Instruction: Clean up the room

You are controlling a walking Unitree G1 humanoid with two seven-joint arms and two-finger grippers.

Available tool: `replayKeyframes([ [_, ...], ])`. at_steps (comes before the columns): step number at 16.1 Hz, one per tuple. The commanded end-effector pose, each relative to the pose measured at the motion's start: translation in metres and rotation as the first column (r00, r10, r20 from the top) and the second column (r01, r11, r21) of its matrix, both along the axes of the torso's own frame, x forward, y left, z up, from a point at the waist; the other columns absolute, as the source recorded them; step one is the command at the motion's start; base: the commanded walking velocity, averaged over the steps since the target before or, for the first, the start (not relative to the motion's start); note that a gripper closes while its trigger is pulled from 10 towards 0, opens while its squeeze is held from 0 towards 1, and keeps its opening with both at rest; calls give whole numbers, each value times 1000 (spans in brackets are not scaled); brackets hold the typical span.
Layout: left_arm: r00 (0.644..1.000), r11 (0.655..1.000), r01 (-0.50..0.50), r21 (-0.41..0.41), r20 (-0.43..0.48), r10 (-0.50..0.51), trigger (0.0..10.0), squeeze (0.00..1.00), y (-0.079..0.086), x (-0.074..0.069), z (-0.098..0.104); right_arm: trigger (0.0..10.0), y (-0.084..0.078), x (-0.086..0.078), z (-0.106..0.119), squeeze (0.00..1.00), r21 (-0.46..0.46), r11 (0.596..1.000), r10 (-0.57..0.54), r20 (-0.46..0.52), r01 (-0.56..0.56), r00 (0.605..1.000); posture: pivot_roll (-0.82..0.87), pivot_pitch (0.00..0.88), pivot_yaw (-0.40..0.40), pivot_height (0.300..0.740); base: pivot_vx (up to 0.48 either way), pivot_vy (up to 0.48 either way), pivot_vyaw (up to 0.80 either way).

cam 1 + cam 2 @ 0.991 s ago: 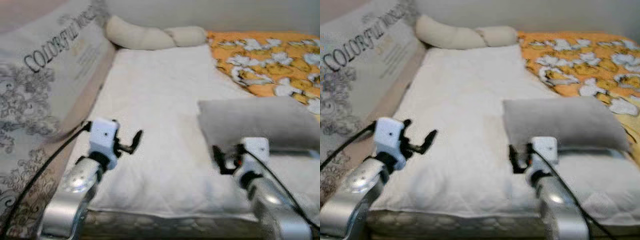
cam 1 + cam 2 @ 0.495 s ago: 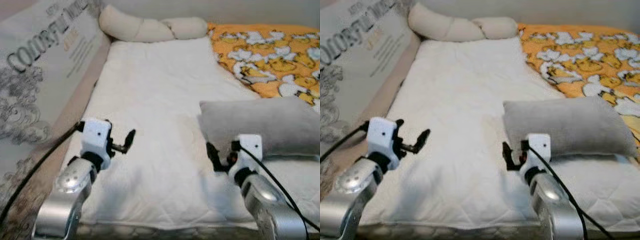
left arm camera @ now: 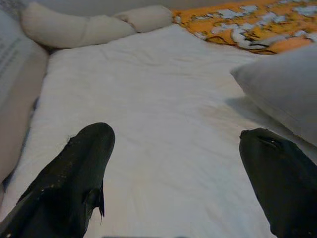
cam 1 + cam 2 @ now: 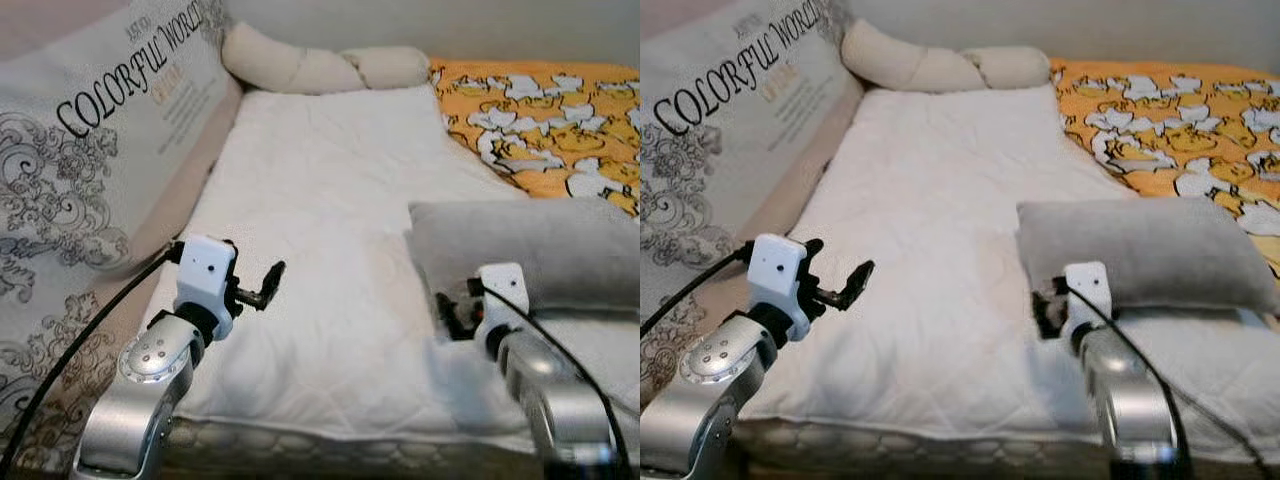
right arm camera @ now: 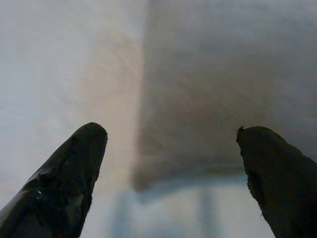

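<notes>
White bed [image 4: 330, 200] carries a grey pillow [image 4: 530, 250]. Right gripper [image 5: 168, 163], spread wide, aims at its corner, likely to grab it. Left gripper [image 3: 173, 163] hovers agape.

Bed with white quilted mattress pad [image 4: 330, 200], printed headboard panel [image 4: 90, 150] alongside, pale wall [image 4: 450, 25] behind.

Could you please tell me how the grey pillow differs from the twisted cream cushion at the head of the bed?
The grey pillow is flat, rectangular and plain grey; the twisted cream cushion is a long knotted roll, cream-coloured. The pillow lies by the right gripper; the cushion lies along the far wall. Both rest on the white mattress pad.
</notes>
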State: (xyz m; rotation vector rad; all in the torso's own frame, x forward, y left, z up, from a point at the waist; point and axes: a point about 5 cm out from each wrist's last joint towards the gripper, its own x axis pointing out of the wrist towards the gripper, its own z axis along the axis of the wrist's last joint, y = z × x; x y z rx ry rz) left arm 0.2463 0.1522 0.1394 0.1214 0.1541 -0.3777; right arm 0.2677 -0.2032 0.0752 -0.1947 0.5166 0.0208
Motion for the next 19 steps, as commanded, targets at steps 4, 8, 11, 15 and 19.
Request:
replayKeyframes([
  [4, 995, 995, 97, 36, -8, -97, 10000, 0, -4, 9, 5, 10000, -1, 54, 0, 1000, -292, 944, 150, -30, -153, 988, -2, 0, 62, 740, 0, 0, 0],
  [8, 989, 987, 146, 63, -7, -146, 10000, 0, -4, 11, 9, 10000, 4, 81, 0, 0, -295, 927, 238, -20, -233, 971, 44, 0, 54, 740, 0, 0, 0],
  [11, 985, 981, 174, 87, -34, -171, 10000, 0, 0, 3, 10, 10000, -9, 83, -7, 0, -381, 895, 210, -96, -231, 973, 84, 0, 50, 740, 0, 0, 0],
  [15, 986, 980, 165, 110, -60, -159, 10000, 0, 8, -7, 10, 0, -26, 72, -21, 0, -492, 822, 207, -210, -287, 955, 129, 0, 40, 740, 0, 0, 0],
  [19, 958, 960, 271, 75, -115, -262, 10000, 0, 0, -15, 8, 0, -41, 66, -24, 0, -546, 789, 161, -259, -281, 953, 126, 0, 33, 740, 0, 0, 0],
])
